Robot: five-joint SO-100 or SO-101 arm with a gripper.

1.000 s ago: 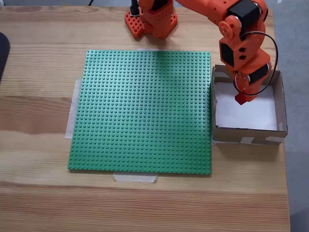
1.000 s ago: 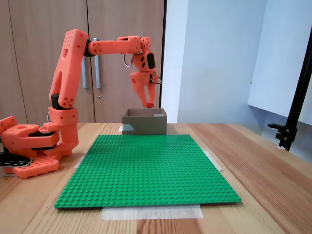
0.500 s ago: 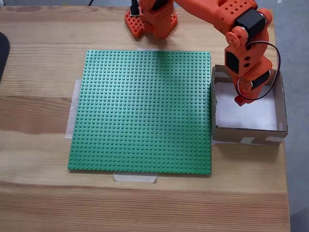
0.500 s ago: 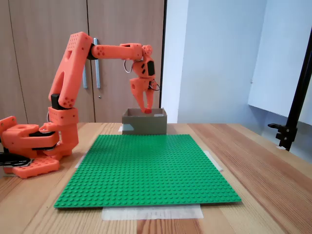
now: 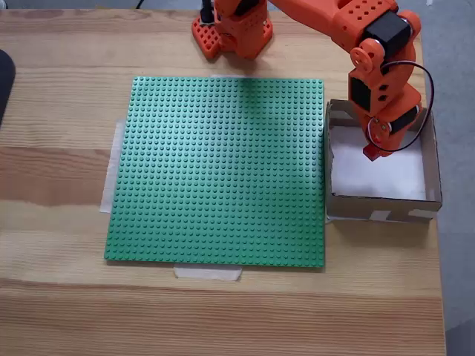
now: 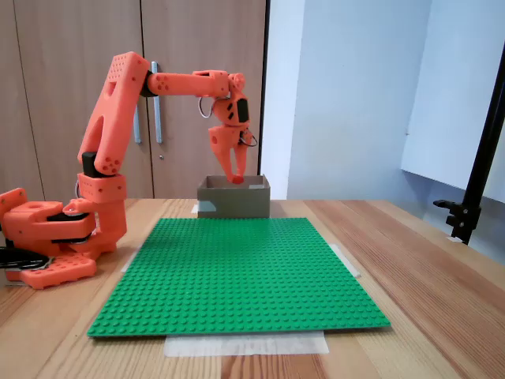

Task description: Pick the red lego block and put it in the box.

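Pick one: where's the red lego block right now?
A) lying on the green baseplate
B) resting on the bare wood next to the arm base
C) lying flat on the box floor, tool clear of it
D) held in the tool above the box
D: the red lego block sits pinched at the tip of the tool, which hangs over the open box, just above its rim in the side-on fixed view.
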